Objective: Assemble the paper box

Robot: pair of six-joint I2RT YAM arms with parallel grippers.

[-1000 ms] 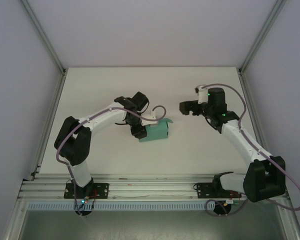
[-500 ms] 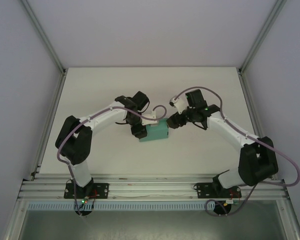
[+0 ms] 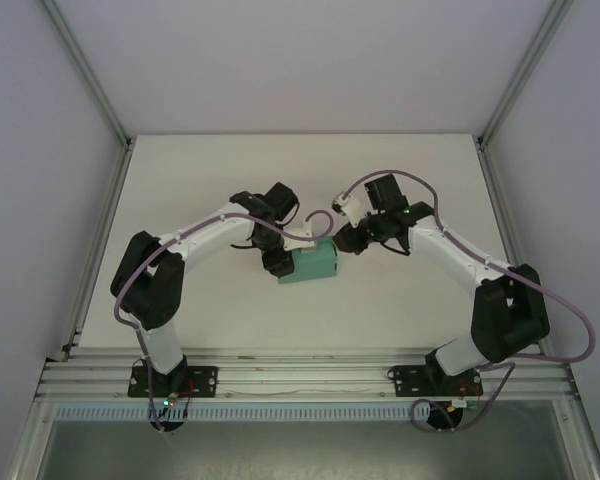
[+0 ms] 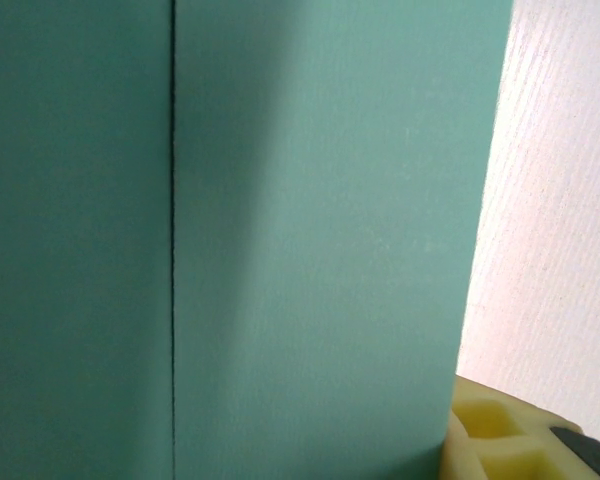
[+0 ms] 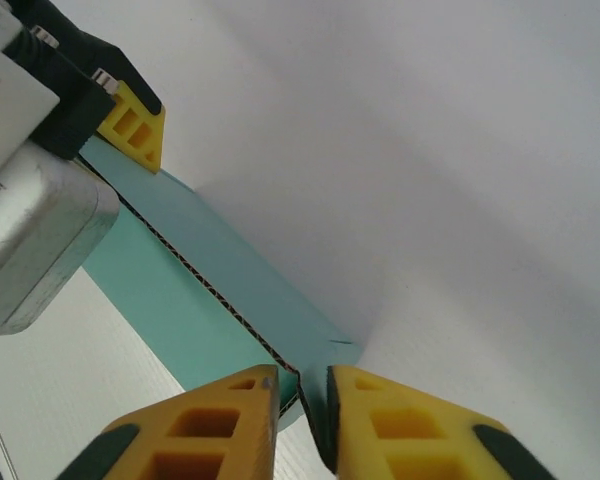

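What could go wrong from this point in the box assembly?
1. The right hand is closing on only a flap at the end of the paper box, so the thin card could crease or slip out.
2. The left hand grips the opposite end, so any pull between the two may tear or flatten the box.

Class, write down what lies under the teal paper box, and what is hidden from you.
Under the paper box is the white table. The card covers the patch directly beneath, so it cannot be told whether the box rests on it or hangs just above.
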